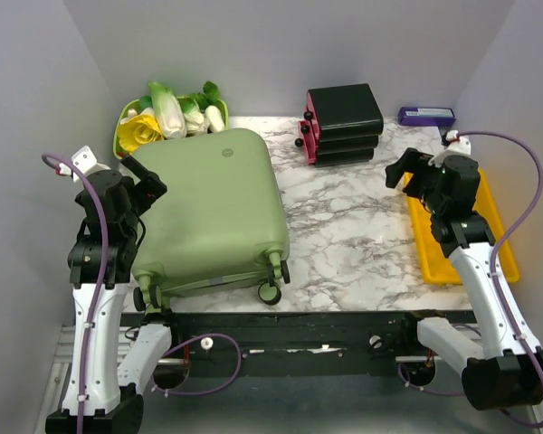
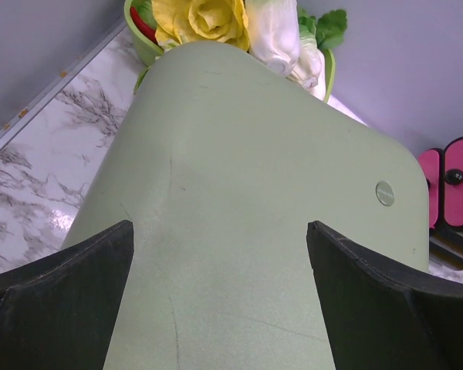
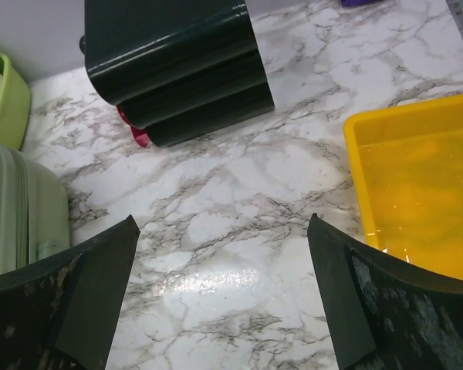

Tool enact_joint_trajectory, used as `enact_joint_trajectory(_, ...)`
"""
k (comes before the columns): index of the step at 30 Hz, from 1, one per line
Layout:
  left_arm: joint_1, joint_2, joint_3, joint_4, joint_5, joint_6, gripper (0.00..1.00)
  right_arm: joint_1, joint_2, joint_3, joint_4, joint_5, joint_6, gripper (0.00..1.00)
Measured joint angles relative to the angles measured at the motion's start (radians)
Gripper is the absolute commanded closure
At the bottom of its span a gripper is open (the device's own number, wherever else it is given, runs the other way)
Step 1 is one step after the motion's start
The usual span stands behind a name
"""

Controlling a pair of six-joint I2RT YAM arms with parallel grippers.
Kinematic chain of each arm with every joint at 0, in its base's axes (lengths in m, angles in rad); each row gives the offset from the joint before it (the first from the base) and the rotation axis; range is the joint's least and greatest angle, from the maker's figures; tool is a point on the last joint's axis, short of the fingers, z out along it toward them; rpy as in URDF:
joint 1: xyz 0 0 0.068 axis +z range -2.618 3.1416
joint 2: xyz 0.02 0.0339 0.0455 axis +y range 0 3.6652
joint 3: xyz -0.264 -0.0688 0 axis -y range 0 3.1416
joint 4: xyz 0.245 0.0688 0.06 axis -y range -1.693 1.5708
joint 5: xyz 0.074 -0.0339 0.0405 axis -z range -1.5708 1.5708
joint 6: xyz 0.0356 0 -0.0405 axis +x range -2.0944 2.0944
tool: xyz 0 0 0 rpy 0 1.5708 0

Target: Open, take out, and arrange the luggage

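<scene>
- Top view: luggage [image 1: 213, 212] lies flat and closed, left-centre of the frame on the marble table [image 1: 353, 235], wheels toward the bottom edge, round logo [image 1: 227, 154] facing up.
- Left gripper [image 1: 147, 181] sits at the luggage's left edge, jaws spread wide and holding nothing.
- Right gripper [image 1: 404, 172] is at the right, over the yellow tray [image 1: 434, 258], jaws also apart and empty.
- Black box [image 1: 344, 113] is at top centre, green basket [image 1: 127, 136] of vegetables at upper left.
- Left wrist view: left gripper [image 2: 220, 231] is open over the luggage [image 2: 255, 146] shell, which fills the frame. Contact can't be told.
- Right wrist view: right gripper [image 3: 224, 223] is open above bare table [image 3: 239, 169]. Luggage [image 3: 19, 223] corner is at the left edge, tray [image 3: 417, 193] at right, black box [image 3: 177, 62] at the top.
</scene>
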Motion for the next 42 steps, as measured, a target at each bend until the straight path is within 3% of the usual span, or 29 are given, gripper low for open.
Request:
enact_joint_trajectory(9,0.0,0.015,-0.026,0.007,0.011,-0.011,0.01,0.0,-0.108,-0.041,0.01,-0.09,-0.027,0.0)
enact_joint_trajectory(23,0.0,0.095,0.017,-0.167,0.0,-0.01,0.01,0.0,-0.109,-0.209,0.215,-0.607,-0.072,0.0)
enact_joint_trajectory(34,0.01,0.128,0.127,-0.335,-0.207,-0.081,0.01,0.074,0.032,-0.252,0.286,-0.7,-0.066,0.0)
enact_joint_trajectory(42,0.096,0.187,0.218,-0.337,-0.173,-0.087,0.01,0.089,0.028,-0.267,0.315,-0.722,-0.067,0.0)
